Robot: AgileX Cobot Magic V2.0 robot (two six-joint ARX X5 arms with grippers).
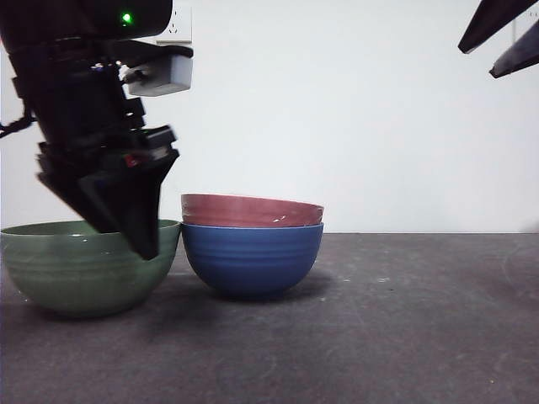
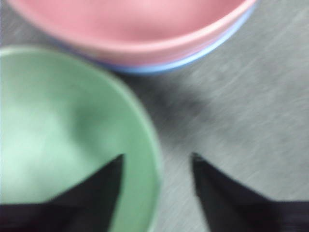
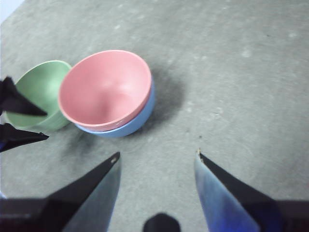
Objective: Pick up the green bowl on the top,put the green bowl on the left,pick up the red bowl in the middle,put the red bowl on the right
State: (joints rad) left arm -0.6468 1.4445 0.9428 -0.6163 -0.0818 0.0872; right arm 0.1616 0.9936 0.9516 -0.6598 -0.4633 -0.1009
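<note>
Green bowl (image 1: 84,265) sits on table (image 1: 379,320), left of stack; left gripper (image 2: 157,166) spread open astride its rim. Red bowl (image 1: 251,210) nests in blue bowl (image 1: 253,259). Right gripper (image 3: 157,162), open, hangs high above; stack lies ahead of it, slightly leftward.

The green bowl (image 1: 80,268) stands upright on the dark grey tabletop (image 1: 404,320), at the left in the front view. It is round, glossy and muted green, with faint ribbed rings around its outside, and its hollow is bare. Just beside it, with their rims close together, the red bowl (image 1: 251,210) sits nested upright inside a blue bowl (image 1: 253,259), so only its upper band shows above the blue rim. It is pinkish red and ribbed, with a smooth pale pink inside that holds nothing.
</note>
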